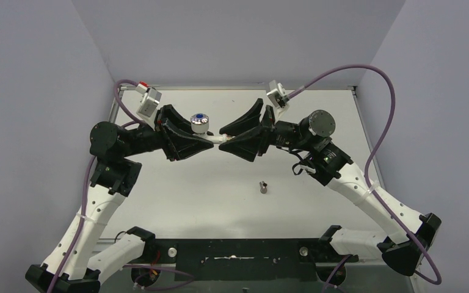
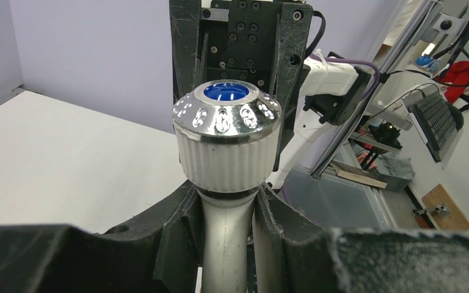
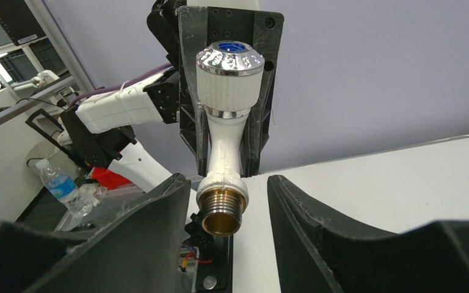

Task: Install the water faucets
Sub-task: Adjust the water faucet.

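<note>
A white water faucet [image 1: 199, 122] with a chrome knob and a blue dot hangs above the middle of the table. My left gripper [image 1: 211, 140] is shut on its white stem [image 2: 227, 244], just under the ribbed knob [image 2: 227, 140]. The faucet's brass threaded end [image 3: 221, 210] points at my right gripper [image 3: 227, 183]. That gripper is open, its fingers either side of the thread with a gap on each side. The two grippers meet tip to tip [image 1: 223, 137]. A small grey metal fitting [image 1: 263, 187] stands alone on the table, nearer to me.
Purple cables [image 1: 378, 122] loop over the right arm and beside the left one. A black mounting rail [image 1: 238, 256] runs along the near edge between the arm bases. Grey walls close in the white table [image 1: 317, 201] on three sides.
</note>
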`<state>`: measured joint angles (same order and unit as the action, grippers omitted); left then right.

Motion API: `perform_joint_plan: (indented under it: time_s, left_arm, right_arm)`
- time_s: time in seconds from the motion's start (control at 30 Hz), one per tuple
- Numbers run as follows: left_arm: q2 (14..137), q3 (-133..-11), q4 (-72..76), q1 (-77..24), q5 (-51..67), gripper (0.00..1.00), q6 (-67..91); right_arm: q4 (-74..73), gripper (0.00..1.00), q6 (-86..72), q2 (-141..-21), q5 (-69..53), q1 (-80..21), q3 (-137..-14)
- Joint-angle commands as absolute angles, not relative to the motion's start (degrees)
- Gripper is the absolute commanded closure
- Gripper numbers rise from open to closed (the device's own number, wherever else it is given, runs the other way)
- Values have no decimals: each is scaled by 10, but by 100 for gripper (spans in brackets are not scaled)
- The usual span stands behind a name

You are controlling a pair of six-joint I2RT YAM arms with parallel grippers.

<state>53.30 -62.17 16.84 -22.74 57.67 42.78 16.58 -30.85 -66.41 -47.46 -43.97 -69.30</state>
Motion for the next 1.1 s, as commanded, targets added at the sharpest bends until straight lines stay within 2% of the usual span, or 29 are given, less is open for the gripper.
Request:
perform_joint_plan:
  time_s: [0.0, 0.1, 0.33, 0.5, 0.73, 0.77, 0.8, 1.07]
  left_arm:
    - [525, -629, 187, -229, 568, 100, 418]
    - [525, -630, 186, -229, 567, 100, 417]
    - [526, -630, 178, -229, 572, 99, 413]
    - [523, -629, 175, -229, 583, 75, 413]
    - [522, -633, 173, -229, 599, 59, 414]
    - [523, -634, 173, -229, 599, 46, 414]
    - [524, -634, 173, -229, 599, 43, 415]
    - [532, -639, 182, -229, 608, 39, 420]
  right_arm:
    - [181, 52, -311, -664, -485, -443, -722]
    - [179, 60, -309, -662, -482, -443, -722]
    - [142, 99, -297, -657, -464, -443, -742]
    - [120, 100, -299, -658, -460, -443, -759]
    - [97, 100, -295, -660, -462, -443, -774]
    - [92, 100, -292, -661, -461, -443, -776]
    - [89, 100, -291, -661, -461, -443, -776]
    - [38, 100, -261, -669, -468, -443, -798]
